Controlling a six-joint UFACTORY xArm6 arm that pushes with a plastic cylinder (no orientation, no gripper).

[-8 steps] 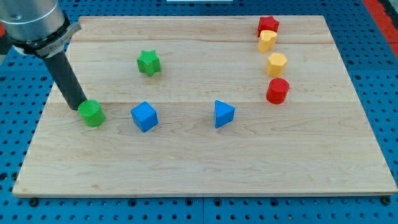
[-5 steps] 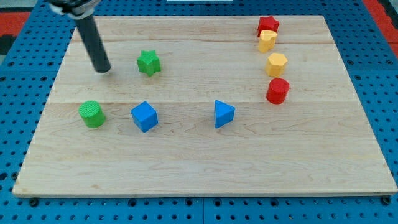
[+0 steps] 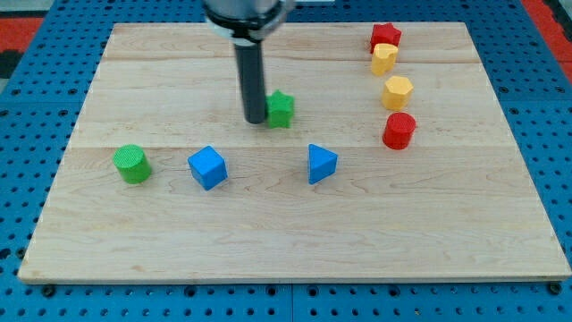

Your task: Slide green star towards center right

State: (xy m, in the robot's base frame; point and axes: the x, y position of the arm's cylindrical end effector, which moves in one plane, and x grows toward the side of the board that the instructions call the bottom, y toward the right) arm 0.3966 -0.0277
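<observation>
The green star (image 3: 281,109) lies on the wooden board (image 3: 295,233), a little above the middle. My tip (image 3: 256,120) touches its left side; the dark rod rises from there to the view's top. The star sits left of the red cylinder (image 3: 399,131) and above-left of the blue triangular block (image 3: 321,164).
A green cylinder (image 3: 132,165) and a blue cube (image 3: 207,167) lie at the left. At the upper right, a red star (image 3: 385,37), a yellow heart (image 3: 383,59) and a yellow hexagonal block (image 3: 397,91) stand in a column above the red cylinder.
My tip swept from the green cylinder at the left up and across to the green star, and pushed the star to the right and slightly down.
</observation>
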